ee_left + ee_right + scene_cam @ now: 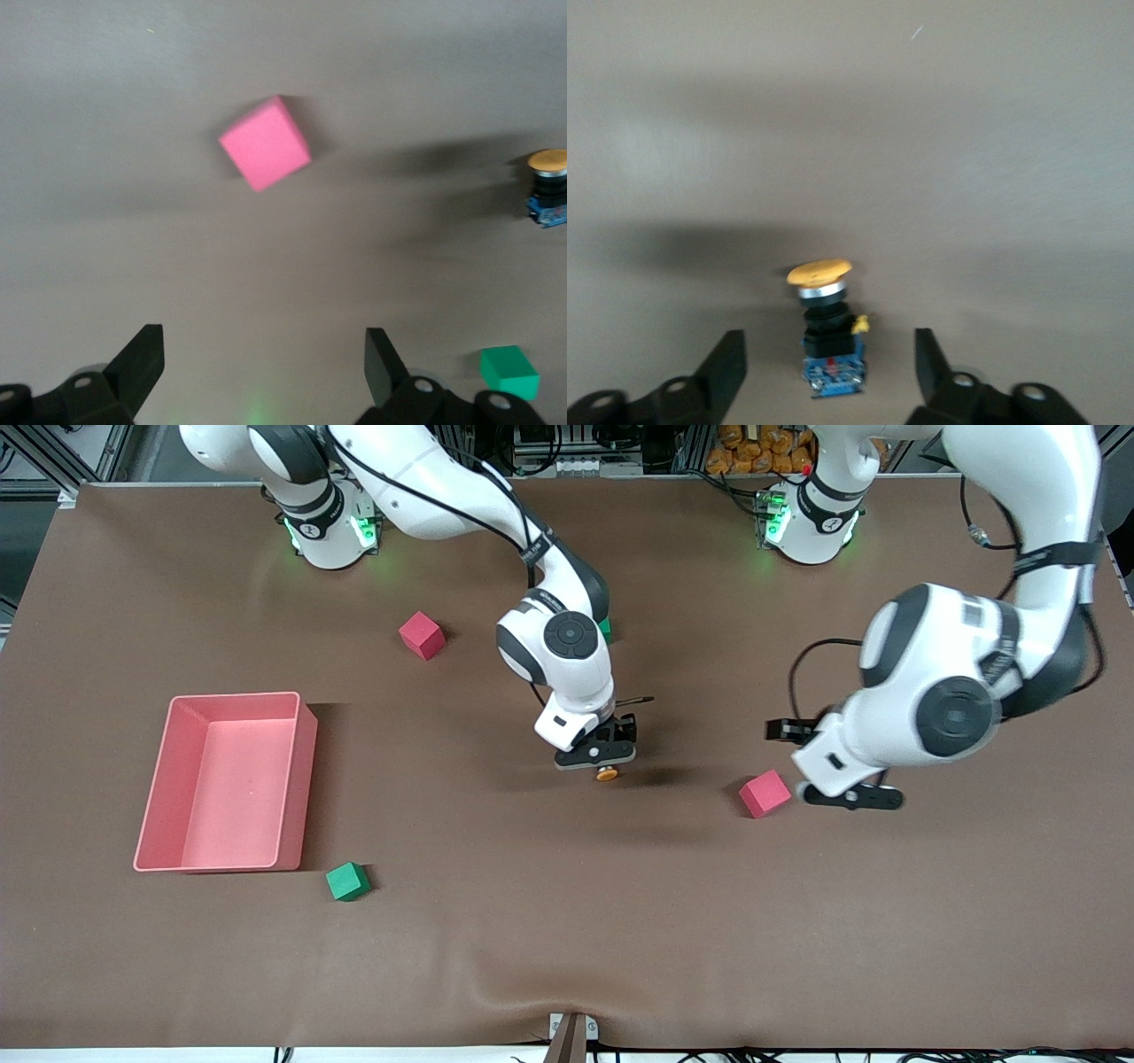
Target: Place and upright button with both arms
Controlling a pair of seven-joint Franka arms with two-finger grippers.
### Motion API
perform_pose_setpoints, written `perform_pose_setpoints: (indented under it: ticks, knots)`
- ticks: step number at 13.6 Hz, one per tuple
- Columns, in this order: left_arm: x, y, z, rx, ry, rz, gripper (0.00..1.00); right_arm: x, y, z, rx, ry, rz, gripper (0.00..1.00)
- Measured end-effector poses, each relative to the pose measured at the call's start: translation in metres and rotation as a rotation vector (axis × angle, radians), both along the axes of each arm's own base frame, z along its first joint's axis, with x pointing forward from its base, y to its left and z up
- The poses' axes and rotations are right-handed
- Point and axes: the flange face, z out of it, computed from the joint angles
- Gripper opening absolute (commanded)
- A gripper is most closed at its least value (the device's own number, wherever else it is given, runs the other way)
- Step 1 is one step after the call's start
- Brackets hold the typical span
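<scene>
Green cube (347,881) sits nearest the camera, beside pink tray (301,779). Button (607,773) lies on its side mid-table, orange cap toward the front, between spread fingers of right gripper (599,755), untouched. Left gripper (849,797) hovers open beside pink cube (765,793).

2 pink cubes (422,635), maybe 2 green cubes (347,881), 1 tray (292,779), 1 button (607,773).

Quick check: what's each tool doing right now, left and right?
Left tool: open, holding nothing, over the table near a pink cube.
Right tool: open around the button.
</scene>
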Motion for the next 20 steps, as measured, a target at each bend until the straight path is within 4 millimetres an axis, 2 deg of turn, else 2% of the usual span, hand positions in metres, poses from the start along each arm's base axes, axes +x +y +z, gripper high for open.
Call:
perform_pose_setpoints:
  ticks: [2,4,6,8,11,13,16,18,20]
  knots:
    - [-0.006,-0.022,-0.018,0.009,0.026,-0.013,1.00,0.023,-0.037,0.062,-0.018,0.019,-0.032,1.00]
    - [-0.004,-0.036,-0.049,-0.006,0.049,-0.006,1.00,0.044,-0.089,0.113,-0.042,0.038,0.001,1.00]
    - [-0.004,-0.059,-0.081,-0.014,0.045,0.022,1.00,0.057,-0.148,0.140,-0.062,0.057,0.034,1.00]
    - [-0.007,-0.093,-0.106,-0.018,0.011,0.086,1.00,0.064,-0.213,0.154,-0.074,0.073,0.068,1.00]
    - [-0.010,-0.135,-0.132,-0.045,-0.008,0.213,1.00,0.058,-0.319,0.184,-0.082,0.110,0.086,1.00]
    - [-0.007,-0.149,-0.149,-0.075,-0.005,0.279,1.00,0.047,-0.380,0.215,-0.079,0.141,0.061,1.00]
    - [-0.009,-0.163,-0.182,-0.103,0.010,0.328,1.00,0.033,-0.458,0.256,-0.069,0.153,0.037,1.00]
    - [-0.018,-0.176,-0.203,-0.101,0.023,0.323,1.00,0.022,-0.492,0.277,-0.095,0.169,0.015,1.00]
    - [-0.028,-0.192,-0.212,-0.098,0.029,0.309,0.98,0.013,-0.506,0.300,-0.150,0.178,0.008,1.00]
